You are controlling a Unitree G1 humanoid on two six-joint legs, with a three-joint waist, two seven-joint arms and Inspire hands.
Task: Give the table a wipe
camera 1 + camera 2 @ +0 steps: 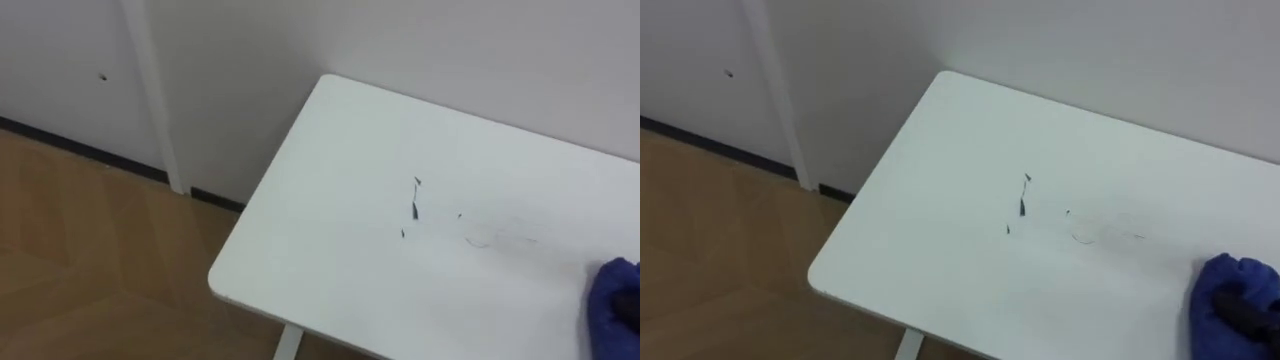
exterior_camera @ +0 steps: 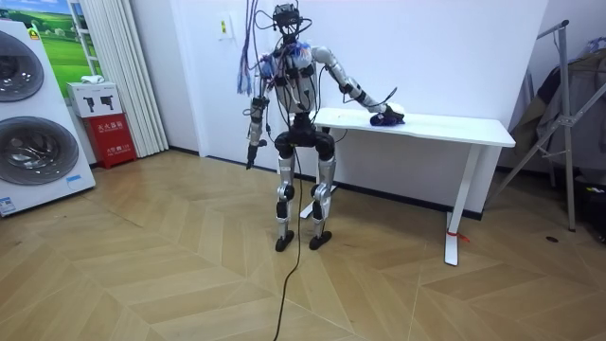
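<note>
The blue cloth (image 1: 1218, 290) lies bunched on the white surface (image 1: 930, 250) at its near right, with the right robot hand (image 1: 1254, 311) showing as a dark shape sunk in its folds. Whether that hand pinches the cloth or merely presses on it cannot be told. The left robot hand (image 2: 251, 152) hangs idle by the robot's side in the room view, too small to tell if it is spread or closed. The robot stands at the end of the surface, facing the wall, with its right arm reaching out over the top.

Further in, well apart from the cloth, sit a few dark marks (image 1: 1022, 205), and between them and the cloth runs a faint thin scribble (image 1: 1105, 238). Beyond them the surface is bare up to the wall (image 1: 1090, 50).

The step in hand looks like the wiping stroke itself, with the dirt not yet reached. The next move probably calls for sliding the cloth leftward and away, over the scribble to the dark marks, keeping it pressed flat so it does not ride over them.
</note>
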